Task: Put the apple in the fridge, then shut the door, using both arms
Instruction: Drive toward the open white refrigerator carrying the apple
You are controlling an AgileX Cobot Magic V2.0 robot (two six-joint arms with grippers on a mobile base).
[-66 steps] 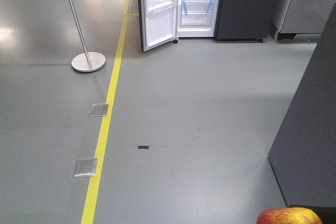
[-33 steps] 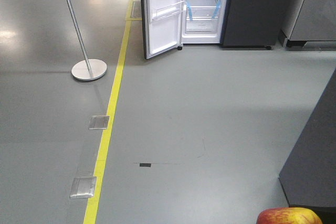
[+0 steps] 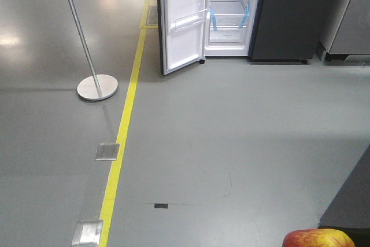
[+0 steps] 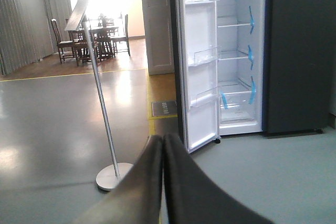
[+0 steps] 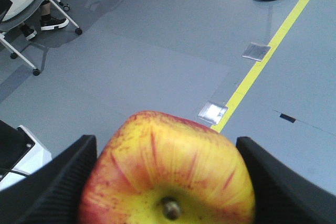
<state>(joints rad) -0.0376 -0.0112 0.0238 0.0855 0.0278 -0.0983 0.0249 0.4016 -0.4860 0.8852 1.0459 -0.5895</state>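
So the right tool point(image 5: 167, 182) is clamped on the apple point(image 5: 168, 150), squeezing it from both sides with the stem dimple facing the wrist camera. The left tool point(image 4: 162, 150) is pinched closed on nothing. I'd expect the apple to be firm, smooth and fairly light, so holding it across the widest part looks right. Waxy skin could slip, and too much squeeze would bruise it. The fridge point(image 3: 231, 15) is well off across the floor point(image 3: 231, 131), its door point(image 3: 184, 33) swung open.
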